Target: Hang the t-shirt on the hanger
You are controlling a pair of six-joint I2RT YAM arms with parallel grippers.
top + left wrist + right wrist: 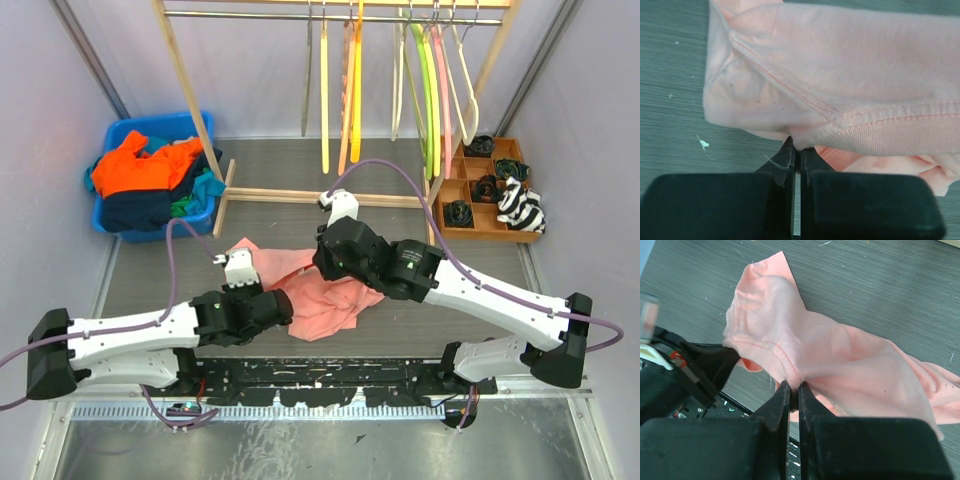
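Left pincer (795,152): closed on salmon-pink cotton t-shirt (840,75) at the collar.
Right pincer (794,390): fold of it gripped.
Thin cream-white hanger (468,95): hung far behind, nearer the latter.

No legible text, label or number visible anywhere.

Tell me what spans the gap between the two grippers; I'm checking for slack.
A raised fold of the t-shirt, pinched by both the right gripper and the left gripper; the right wrist view shows it best.
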